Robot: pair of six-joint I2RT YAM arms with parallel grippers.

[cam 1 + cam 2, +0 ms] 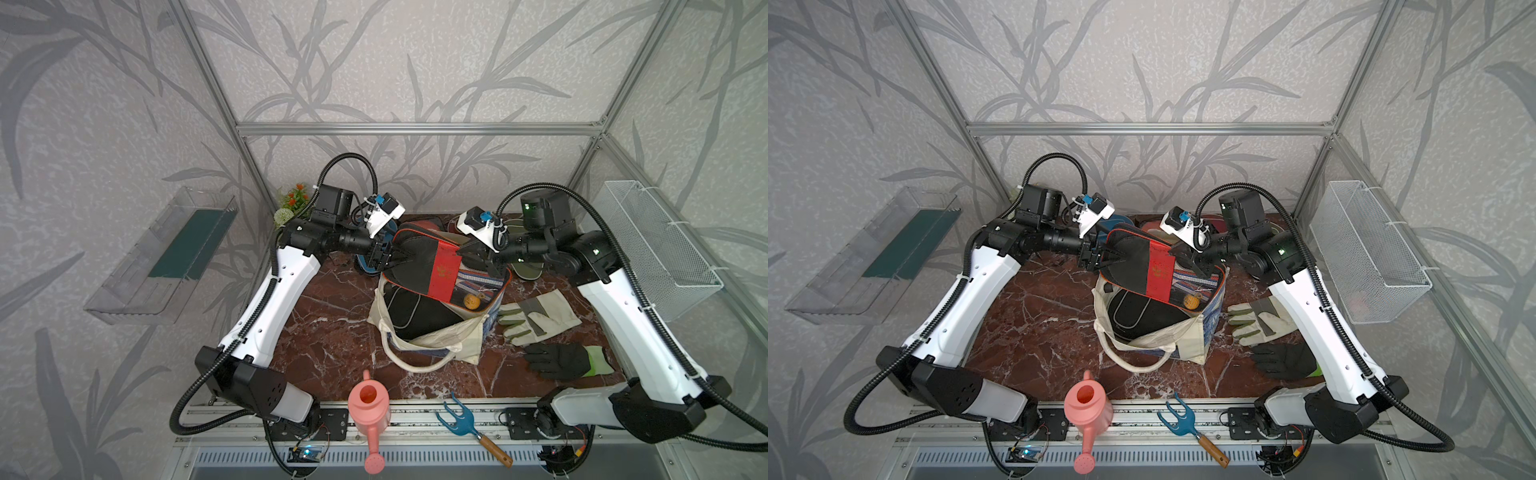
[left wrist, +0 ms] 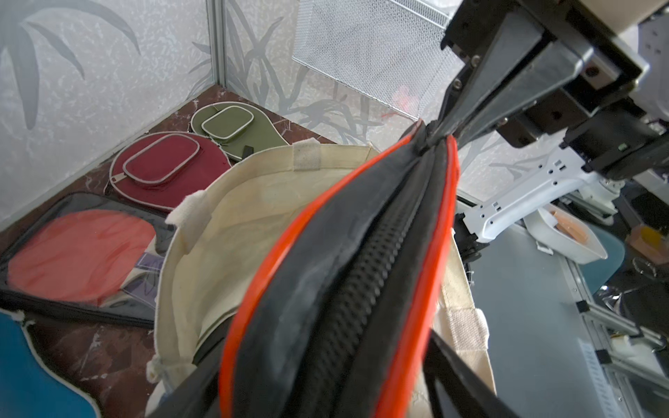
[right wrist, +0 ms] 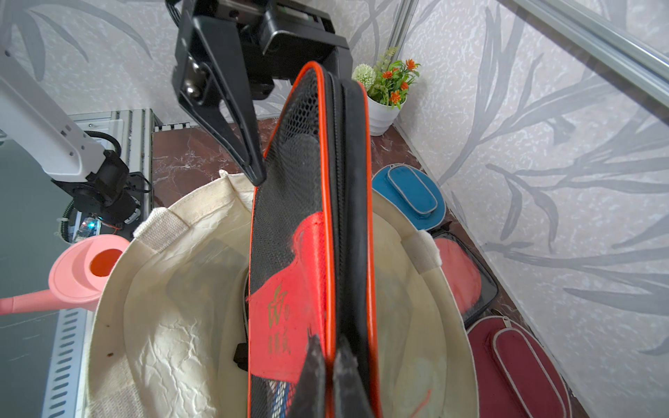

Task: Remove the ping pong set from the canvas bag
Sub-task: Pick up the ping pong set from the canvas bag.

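Observation:
A black-and-red rectangular case (image 1: 428,266) (image 1: 1142,262) of the ping pong set hangs on edge over the open cream canvas bag (image 1: 440,336) (image 3: 163,325). My right gripper (image 1: 463,251) (image 3: 327,347) is shut on its orange-piped rim. At the other end my left gripper (image 1: 399,257) straddles the case (image 2: 344,253), fingers still open around both faces; one fingertip (image 3: 253,170) touches the mesh side. A black paddle cover (image 1: 415,311) lies inside the bag. Olive (image 2: 235,126), maroon (image 2: 163,166) and blue (image 2: 29,369) covers and a red-faced paddle (image 2: 79,253) lie on the table behind the bag.
A grey-and-olive gardening glove (image 1: 536,316) and a black one (image 1: 557,361) lie right of the bag. A pink watering can (image 1: 368,407) and a blue hand fork (image 1: 457,419) sit at the front edge. A wire basket (image 1: 656,245) hangs on the right wall, with a potted plant (image 1: 291,203) at the back left.

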